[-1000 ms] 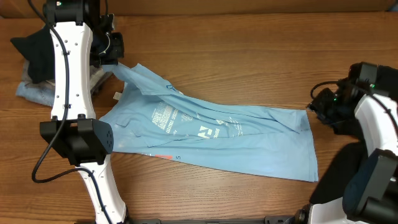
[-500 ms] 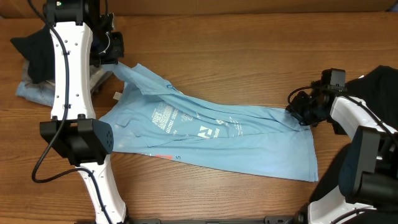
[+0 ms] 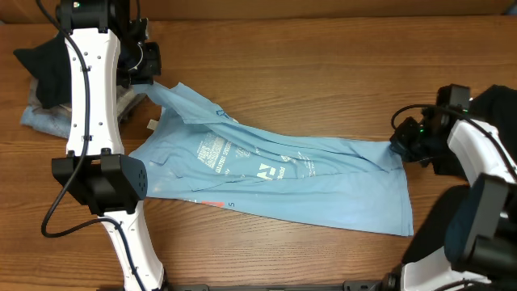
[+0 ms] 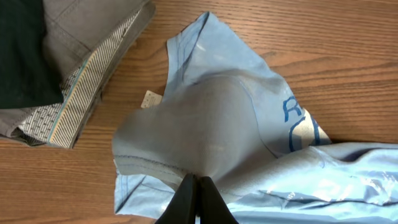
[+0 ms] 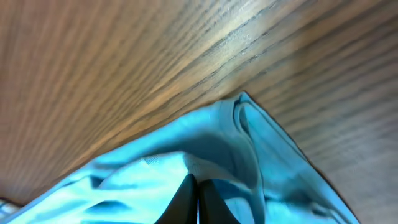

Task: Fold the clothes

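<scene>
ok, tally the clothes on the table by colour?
light blue T-shirt, spread out: 1
dark garment, in the pile at the far left: 1
grey garment, same pile: 1
black garment, at the far right: 1
Total: at least 4 that can be told apart

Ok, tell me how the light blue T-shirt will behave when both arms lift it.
Probably floppy: the light blue T-shirt bunches and drapes where the left gripper pinches it, so its middle would likely sag. Likely light: the right gripper gathers its corner in a thin pinch. It may drag across the wooden table rather than slide.
</scene>
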